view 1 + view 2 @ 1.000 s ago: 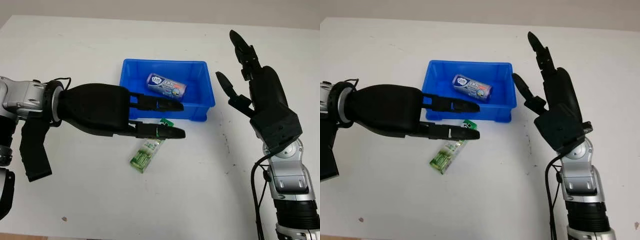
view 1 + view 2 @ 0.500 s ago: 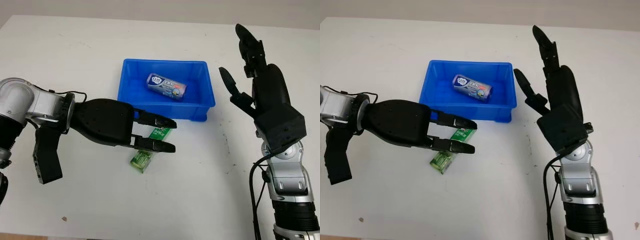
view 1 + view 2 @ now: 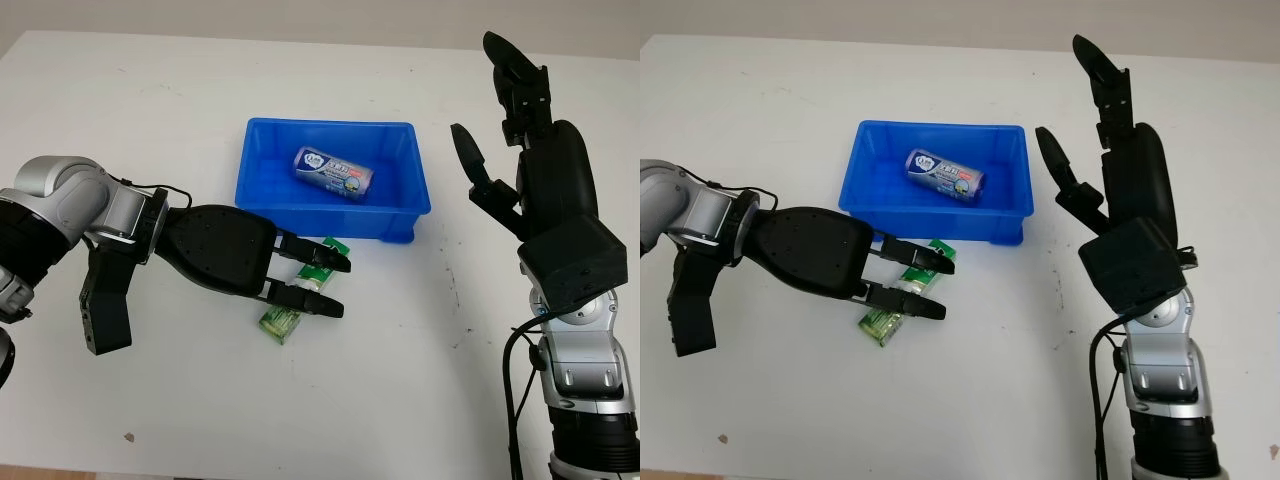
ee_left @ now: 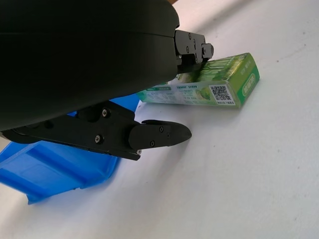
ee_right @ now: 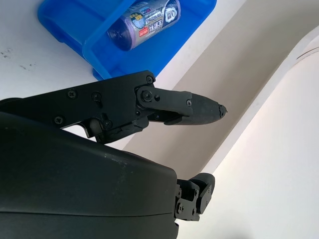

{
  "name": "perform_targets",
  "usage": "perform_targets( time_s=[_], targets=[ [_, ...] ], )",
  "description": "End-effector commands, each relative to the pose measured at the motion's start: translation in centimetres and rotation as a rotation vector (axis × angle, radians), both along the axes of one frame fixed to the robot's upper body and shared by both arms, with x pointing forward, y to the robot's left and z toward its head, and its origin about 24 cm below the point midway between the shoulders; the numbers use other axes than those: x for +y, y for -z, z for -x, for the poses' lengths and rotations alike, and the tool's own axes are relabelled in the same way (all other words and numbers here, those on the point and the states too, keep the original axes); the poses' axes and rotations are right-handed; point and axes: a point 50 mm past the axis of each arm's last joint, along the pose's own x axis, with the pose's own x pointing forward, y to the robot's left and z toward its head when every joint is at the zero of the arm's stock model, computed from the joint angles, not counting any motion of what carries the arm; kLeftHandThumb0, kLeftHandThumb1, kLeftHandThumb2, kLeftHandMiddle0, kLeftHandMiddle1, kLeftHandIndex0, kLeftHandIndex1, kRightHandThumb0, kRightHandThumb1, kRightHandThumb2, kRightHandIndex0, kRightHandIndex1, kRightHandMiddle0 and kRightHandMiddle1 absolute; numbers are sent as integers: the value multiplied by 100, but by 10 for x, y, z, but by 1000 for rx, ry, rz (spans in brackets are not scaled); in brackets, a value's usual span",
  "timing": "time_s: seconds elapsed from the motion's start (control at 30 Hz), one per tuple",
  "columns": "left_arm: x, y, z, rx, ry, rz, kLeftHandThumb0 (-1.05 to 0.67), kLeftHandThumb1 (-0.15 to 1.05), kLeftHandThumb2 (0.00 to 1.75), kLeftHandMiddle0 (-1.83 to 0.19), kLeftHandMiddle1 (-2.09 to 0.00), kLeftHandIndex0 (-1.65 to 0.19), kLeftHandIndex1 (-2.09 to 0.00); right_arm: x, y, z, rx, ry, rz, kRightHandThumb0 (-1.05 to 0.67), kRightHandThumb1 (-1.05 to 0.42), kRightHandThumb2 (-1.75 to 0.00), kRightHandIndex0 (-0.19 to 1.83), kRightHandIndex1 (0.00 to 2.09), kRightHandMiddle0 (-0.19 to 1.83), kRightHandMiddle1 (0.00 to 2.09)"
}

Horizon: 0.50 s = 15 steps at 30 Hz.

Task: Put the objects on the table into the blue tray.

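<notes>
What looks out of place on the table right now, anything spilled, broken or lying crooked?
Nothing spilled or damaged. The green box lies slantwise on the table just outside the blue tray, with the left hand open over it. The purple pack lies inside. The right hand is raised, open.

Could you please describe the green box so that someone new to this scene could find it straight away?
Start at the blue tray in the middle of the white table. Just in front of its near wall, the green box lies flat on the table under the left hand. The only other item, a purple roll, lies inside the tray.
</notes>
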Motion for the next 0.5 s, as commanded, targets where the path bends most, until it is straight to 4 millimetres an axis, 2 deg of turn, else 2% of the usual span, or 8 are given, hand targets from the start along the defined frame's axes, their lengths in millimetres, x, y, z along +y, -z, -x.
perform_targets(
  time_s=[0.0, 0.1, 0.23, 0.3, 0.33, 0.4, 0.47],
  targets=[
    [-5, 3, 0, 18, 39, -17, -31, 105, 29, -3, -7, -3, -8, -1, -1, 4, -12, 13, -8, -52, -105, -49, 8, 7, -19, 57],
    [-9, 5, -1, 53, 90, 26, -31, 105, 35, -10, -9, -9, -11, -2, -1, 6, -10, 16, -3, -52, -105, -49, 8, 6, -19, 57],
    [-14, 10, -1, 113, 188, 128, -23, 105, 25, -34, -22, -28, -23, -3, 0, 7, -9, 18, -7, -54, -105, -48, 9, 7, -19, 59],
    [-15, 12, -1, 146, 199, 161, -16, 105, 28, -21, -83, -20, -56, -3, 0, 7, -8, 19, -7, -54, -105, -48, 9, 7, -19, 60],
    [-16, 14, -1, 159, 205, 174, -12, 105, 31, -19, -125, -11, -84, -3, 0, 7, -7, 18, -8, -54, -105, -48, 9, 7, -19, 61],
    [-16, 15, -1, 178, 210, 203, -9, 105, 31, -26, -170, -5, -112, -4, 1, 7, -5, 16, -9, -53, -105, -48, 9, 7, -19, 62],
    [-18, 17, -1, 192, 221, 227, -10, 105, 31, -35, -195, -3, -131, -3, 1, 7, -5, 15, -8, -52, -105, -48, 10, 7, -19, 62]
  ],
)
